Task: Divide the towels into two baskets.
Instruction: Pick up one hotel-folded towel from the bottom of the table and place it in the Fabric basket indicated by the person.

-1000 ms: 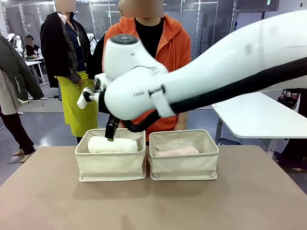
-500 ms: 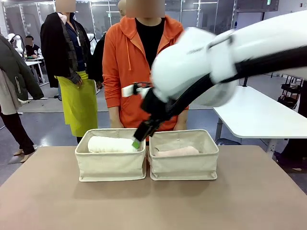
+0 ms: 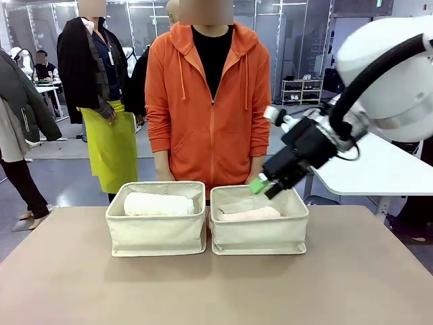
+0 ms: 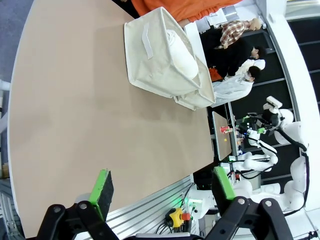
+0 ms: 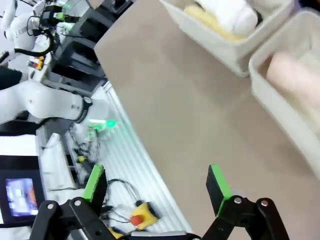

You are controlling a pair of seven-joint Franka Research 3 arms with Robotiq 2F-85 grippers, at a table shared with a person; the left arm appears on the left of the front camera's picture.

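Our right gripper [image 3: 265,187] hangs empty with jaws wide above the right basket's [image 3: 259,233] back rim, where the pink towel [image 3: 247,214] lies. The white towel [image 3: 159,204] lies in the left basket [image 3: 156,235]. Our left gripper [image 4: 162,187], jaws wide and empty, hovers over the table's [image 4: 90,125] near edge.

Two baskets side by side on table [image 3: 203,291], left basket [image 3: 156,227] holding two towels [image 3: 159,204], right basket [image 3: 259,228] another towel [image 3: 247,214]
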